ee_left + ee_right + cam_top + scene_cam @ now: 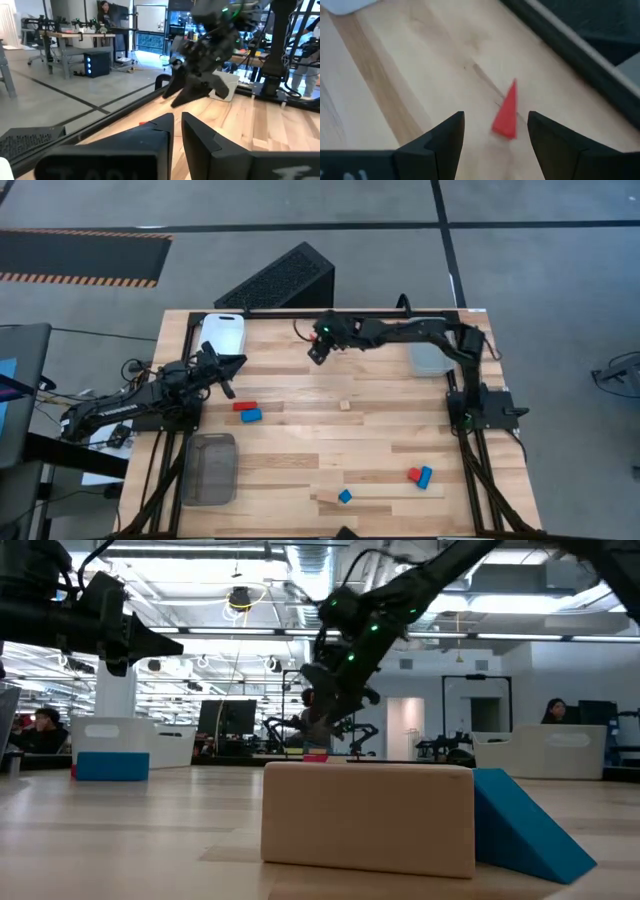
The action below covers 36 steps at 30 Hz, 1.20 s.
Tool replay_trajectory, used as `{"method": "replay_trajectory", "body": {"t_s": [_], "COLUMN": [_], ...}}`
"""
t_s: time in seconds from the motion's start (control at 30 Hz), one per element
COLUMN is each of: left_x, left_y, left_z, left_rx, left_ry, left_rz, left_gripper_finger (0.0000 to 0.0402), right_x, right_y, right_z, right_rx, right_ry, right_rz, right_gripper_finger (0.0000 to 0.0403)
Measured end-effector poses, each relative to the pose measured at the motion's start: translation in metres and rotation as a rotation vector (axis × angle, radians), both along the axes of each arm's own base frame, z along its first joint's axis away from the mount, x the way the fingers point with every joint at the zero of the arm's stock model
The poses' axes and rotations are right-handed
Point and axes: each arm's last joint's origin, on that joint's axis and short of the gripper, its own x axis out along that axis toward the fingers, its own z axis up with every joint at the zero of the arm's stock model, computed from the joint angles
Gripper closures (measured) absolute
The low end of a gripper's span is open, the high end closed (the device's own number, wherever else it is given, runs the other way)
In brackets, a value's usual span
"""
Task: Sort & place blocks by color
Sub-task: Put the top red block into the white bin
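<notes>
My right gripper [318,352] is open and hangs over the table's far middle, raised off the wood in the low view [335,700]. A small red wedge [506,112] lies on the table ahead of its spread fingers and shows between them, untouched; in the high view it is a red speck [298,333]. My left gripper [228,376] is shut and held in the air near the left edge, holding nothing [177,125]. Other blocks lie flat: a red and blue pair [247,412], a wooden cube [345,405], a red and blue pair [419,475], a blue wedge [345,496].
A white tray [222,333] sits at the far left corner, a clear tray [430,360] at the far right, a grey tray [210,468] at the near left. In the low view a wooden block [368,818] and a blue wedge [525,825] fill the foreground. People sit in the room behind.
</notes>
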Motion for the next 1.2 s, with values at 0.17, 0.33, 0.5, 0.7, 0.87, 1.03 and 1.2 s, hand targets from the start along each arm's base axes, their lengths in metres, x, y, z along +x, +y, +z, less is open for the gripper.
{"method": "replay_trajectory", "body": {"t_s": [0.17, 0.33, 0.5, 0.7, 0.87, 1.03, 1.2], "left_x": [0.0, 0.0, 0.001, 0.001, 0.001, 0.001, 0.001], "left_y": [0.0, 0.001, 0.001, 0.001, 0.001, 0.001, 0.001], "left_z": [-0.002, -0.005, -0.005, -0.006, -0.006, -0.006, -0.006], "left_rx": [-0.015, -0.023, -0.024, -0.022, -0.022, -0.021, -0.021], "left_ry": [0.016, 0.043, 0.052, 0.058, 0.057, 0.056, 0.056], "left_rz": [0.003, 0.02, 0.024, 0.024, 0.024, 0.035, 0.035], "left_gripper_finger": [0.0354, 0.0351, 0.0351, 0.0351, 0.0351, 0.0351, 0.0351], "right_x": [0.015, 0.023, 0.022, 0.024, 0.025, 0.024, 0.024], "right_y": [-0.018, -0.029, -0.037, -0.052, -0.063, -0.065, -0.065], "right_z": [-0.01, -0.017, -0.018, -0.033, -0.024, -0.025, -0.025], "right_rx": [0.104, 0.137, 0.192, 0.293, 0.284, 0.311, 0.313], "right_ry": [0.099, 0.184, 0.254, 0.278, 0.256, 0.245, 0.248], "right_rz": [0.022, 0.008, 0.005, 0.053, 0.059, 0.08, 0.092], "right_gripper_finger": [0.0158, 0.0158, 0.0158, 0.0169, 0.0198, 0.0229, 0.0245]}}
